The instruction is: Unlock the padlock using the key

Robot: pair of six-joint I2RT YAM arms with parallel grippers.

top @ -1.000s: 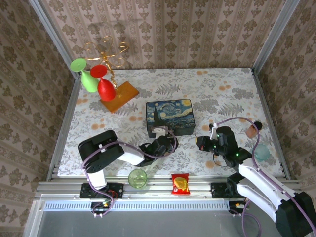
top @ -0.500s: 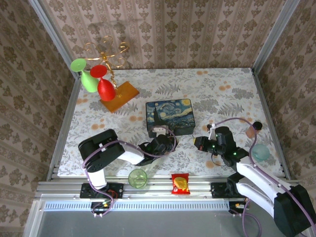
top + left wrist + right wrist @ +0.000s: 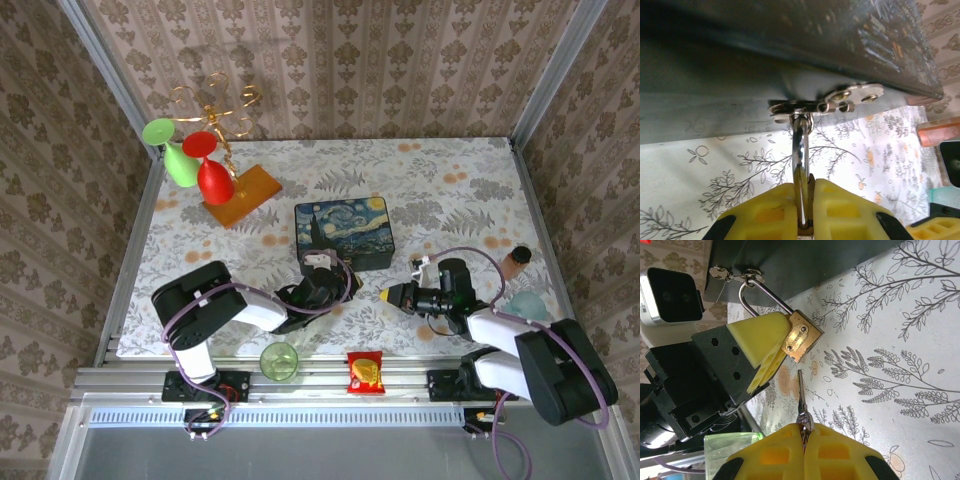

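The brass padlock [image 3: 801, 342] hangs by its silvery shackle [image 3: 801, 145] from the metal clasp [image 3: 826, 105] on the front of the painted box [image 3: 343, 232]. My left gripper [image 3: 807, 202] is shut on the padlock's body, which is held tilted, its yellow fingers [image 3: 760, 340] pressing both sides. My right gripper [image 3: 805, 432] is shut on the head of the small key [image 3: 800, 392]. The key's blade points up at the padlock's underside, a short gap below it and apart from it. From above, the right gripper [image 3: 384, 295] is to the right of the left gripper [image 3: 322, 272].
A green cup [image 3: 279, 360] and a red snack packet [image 3: 366, 371] sit at the near edge. A stand with red and green glasses [image 3: 205, 165] is at the back left. Two small cups [image 3: 528, 305] stand at the right.
My left gripper has closed on the padlock at the box front. My right gripper has moved left toward it with the key.
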